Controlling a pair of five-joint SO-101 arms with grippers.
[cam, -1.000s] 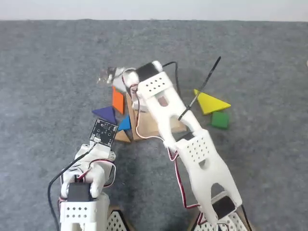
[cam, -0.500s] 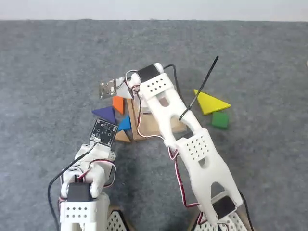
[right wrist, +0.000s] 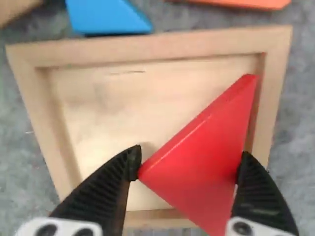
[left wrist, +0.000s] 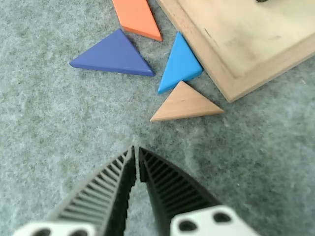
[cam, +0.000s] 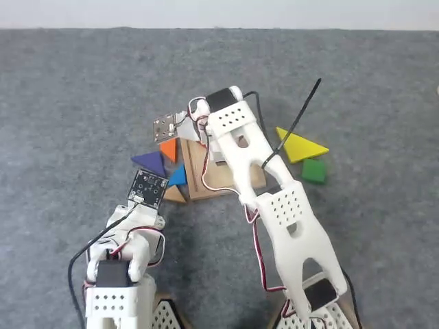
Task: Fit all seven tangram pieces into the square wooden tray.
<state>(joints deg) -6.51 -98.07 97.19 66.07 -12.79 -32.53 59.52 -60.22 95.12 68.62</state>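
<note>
In the right wrist view my right gripper (right wrist: 189, 160) is shut on a red triangle (right wrist: 206, 142), held over the square wooden tray (right wrist: 147, 46); one tip of the triangle points into a tray corner. My left gripper (left wrist: 137, 151) is shut and holds nothing, hanging above the carpet just short of a tan triangle (left wrist: 184, 103). Beyond that lie a blue triangle (left wrist: 179, 64), a dark purple triangle (left wrist: 113, 54) and an orange piece (left wrist: 135, 17), all beside the tray (left wrist: 236, 83). A yellow triangle (cam: 300, 145) and a green square (cam: 313, 170) lie on the tray's other side.
The right arm (cam: 274, 205) stretches over the tray (cam: 216, 181) and hides most of it from above. A black cable (cam: 295, 123) arcs off that arm. Grey carpet (cam: 82, 103) lies open to the left and far side.
The right arm's wrist has swung nearer and to the right, bringing the red triangle over the tray. The left arm has stayed still.
</note>
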